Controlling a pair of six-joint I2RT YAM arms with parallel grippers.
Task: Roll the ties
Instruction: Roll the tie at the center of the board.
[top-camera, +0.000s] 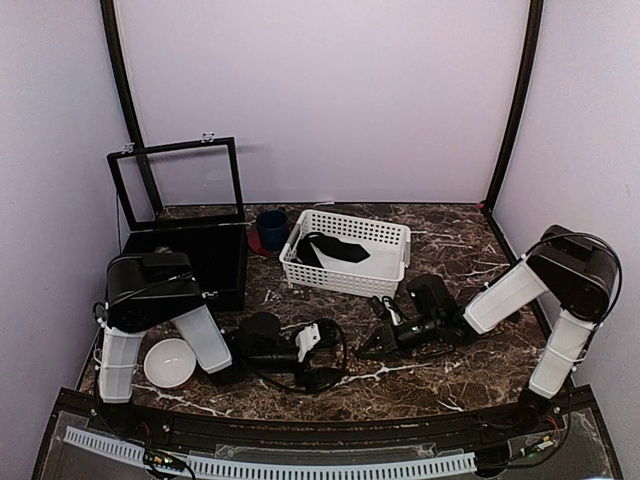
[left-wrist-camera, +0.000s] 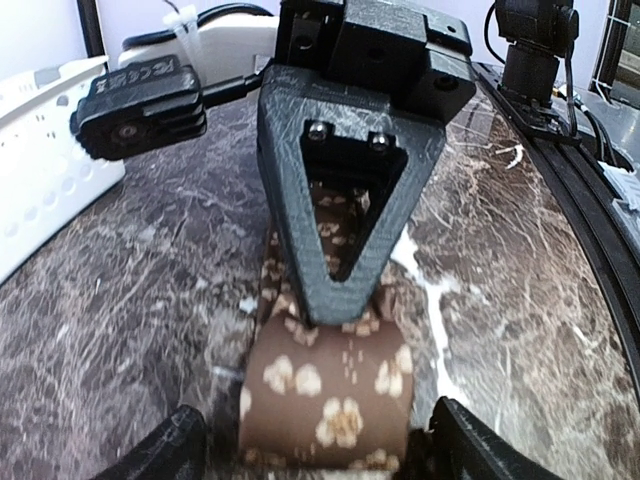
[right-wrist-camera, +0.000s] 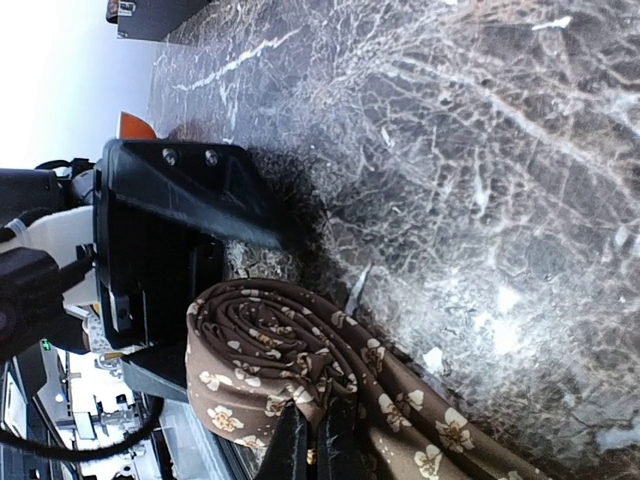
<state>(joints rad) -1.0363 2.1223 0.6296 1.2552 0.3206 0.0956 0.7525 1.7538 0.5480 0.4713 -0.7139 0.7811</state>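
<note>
one coiled tie (left-wrist-camera: 325, 400) between left jaws

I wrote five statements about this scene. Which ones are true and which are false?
1. The left claw stands open around the rolled part of the tie. True.
2. The right claw is wide open. False: it is shut, with its tip against the tie.
3. The white basket is empty. False: a dark cloth lies in it.
4. A blue cup stands beside the basket. True.
5. The white bowl sits inside the basket. False: it sits on the table, near the left arm's base.
</note>
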